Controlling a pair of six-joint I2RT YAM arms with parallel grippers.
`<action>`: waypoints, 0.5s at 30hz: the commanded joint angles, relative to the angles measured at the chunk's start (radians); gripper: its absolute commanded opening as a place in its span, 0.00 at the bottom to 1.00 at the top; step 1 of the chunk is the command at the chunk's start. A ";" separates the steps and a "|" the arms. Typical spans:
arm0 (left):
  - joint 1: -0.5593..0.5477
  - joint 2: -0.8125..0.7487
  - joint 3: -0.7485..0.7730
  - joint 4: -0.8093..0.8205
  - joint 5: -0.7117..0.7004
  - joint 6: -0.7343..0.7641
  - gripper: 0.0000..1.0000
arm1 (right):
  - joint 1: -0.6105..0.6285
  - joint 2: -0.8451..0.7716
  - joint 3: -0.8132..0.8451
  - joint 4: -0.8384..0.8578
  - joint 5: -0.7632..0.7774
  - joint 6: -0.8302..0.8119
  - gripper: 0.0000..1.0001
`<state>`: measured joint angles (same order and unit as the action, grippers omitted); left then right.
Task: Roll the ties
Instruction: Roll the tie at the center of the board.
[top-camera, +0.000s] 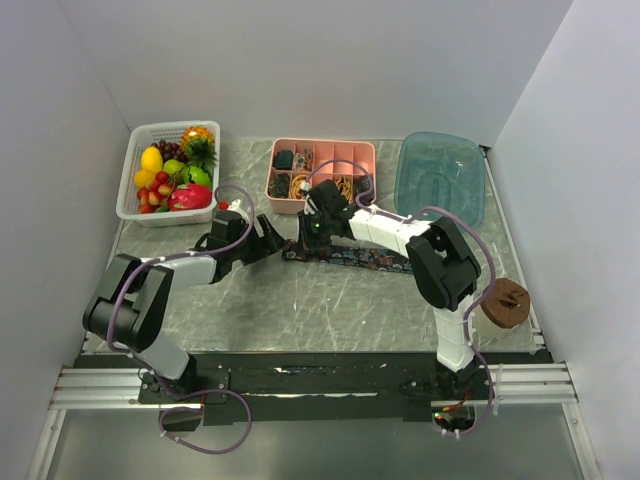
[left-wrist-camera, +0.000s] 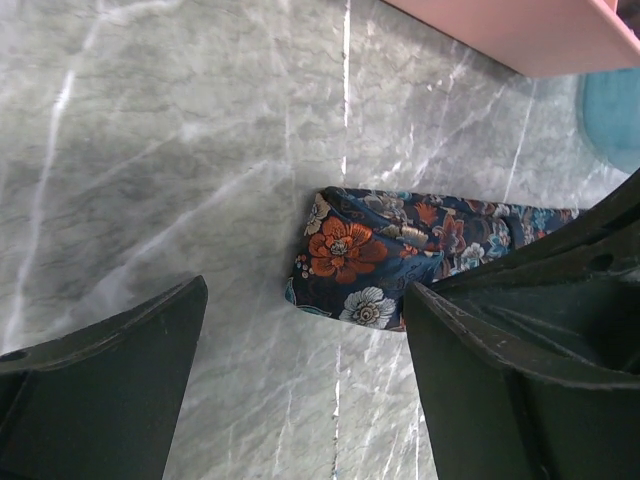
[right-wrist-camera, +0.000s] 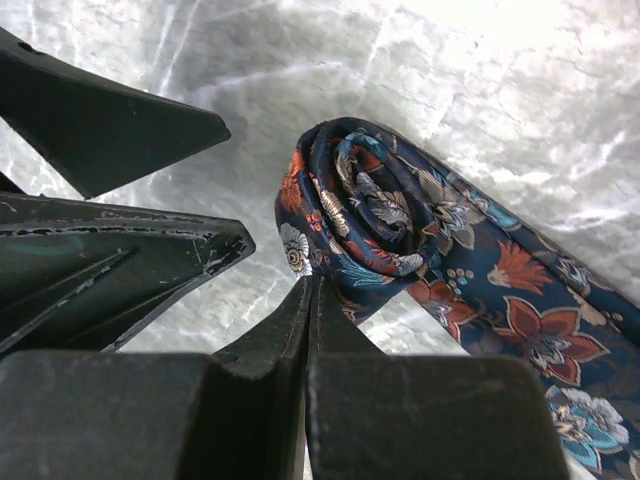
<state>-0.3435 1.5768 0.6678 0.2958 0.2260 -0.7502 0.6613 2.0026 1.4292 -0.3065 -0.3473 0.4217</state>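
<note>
A dark navy tie with orange, blue and white flowers lies across the middle of the table, its left end wound into a small roll. In the left wrist view the roll sits just ahead of my left gripper, which is open, one finger on each side and neither touching it. My right gripper is shut, its joined tips pressed against the underside of the roll. From above, the left gripper and the right gripper meet at the tie's left end.
A white basket of fruit stands at the back left. A pink compartment tray with small items is at the back centre, a teal tub at the back right. A brown round thing lies by the right edge.
</note>
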 joint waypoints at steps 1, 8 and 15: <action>0.003 0.020 -0.005 0.077 0.058 -0.011 0.86 | -0.006 0.024 0.071 -0.006 0.048 -0.003 0.00; 0.003 0.058 -0.008 0.115 0.079 -0.005 0.85 | -0.031 0.030 0.060 0.007 0.064 0.006 0.00; 0.003 0.120 -0.008 0.190 0.118 -0.014 0.84 | -0.048 0.064 0.056 0.009 0.074 0.014 0.00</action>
<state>-0.3428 1.6619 0.6666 0.4080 0.3012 -0.7536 0.6270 2.0403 1.4590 -0.3153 -0.3065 0.4294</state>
